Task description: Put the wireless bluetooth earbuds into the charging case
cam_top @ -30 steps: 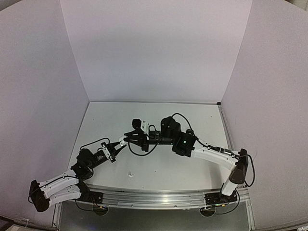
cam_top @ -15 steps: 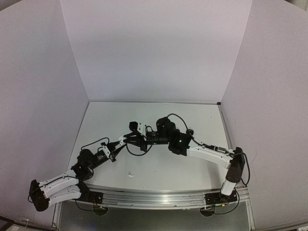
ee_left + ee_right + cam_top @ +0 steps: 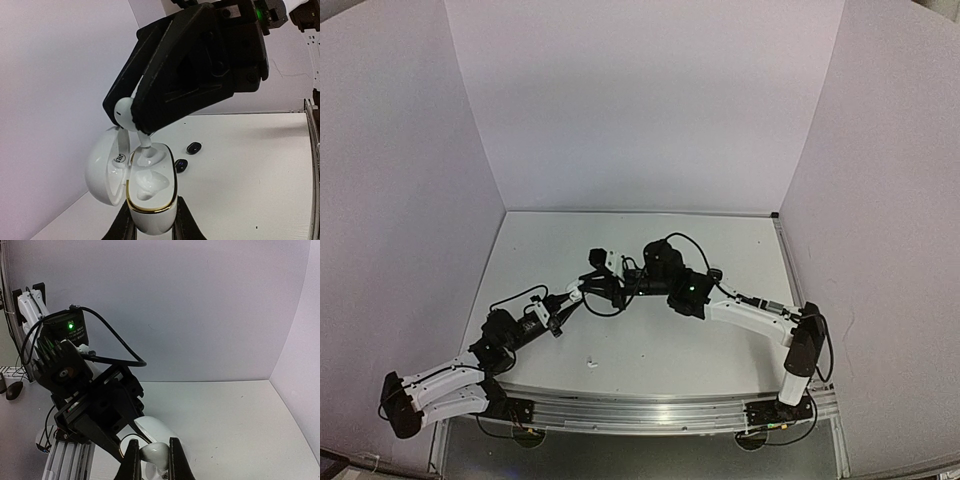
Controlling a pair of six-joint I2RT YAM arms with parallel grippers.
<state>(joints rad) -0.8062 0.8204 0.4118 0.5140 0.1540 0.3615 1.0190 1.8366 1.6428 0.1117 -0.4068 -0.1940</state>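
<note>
Reaching farther left, the right claw pinches a white earbud over the open case the left claw grips.

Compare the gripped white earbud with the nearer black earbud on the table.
Colour: the white stemmed earbud against the small black earbud. Pose: the white one is pinched in the right gripper, stem down at the open white charging case; the black one lies loose on the table. Neither is seated.
</note>
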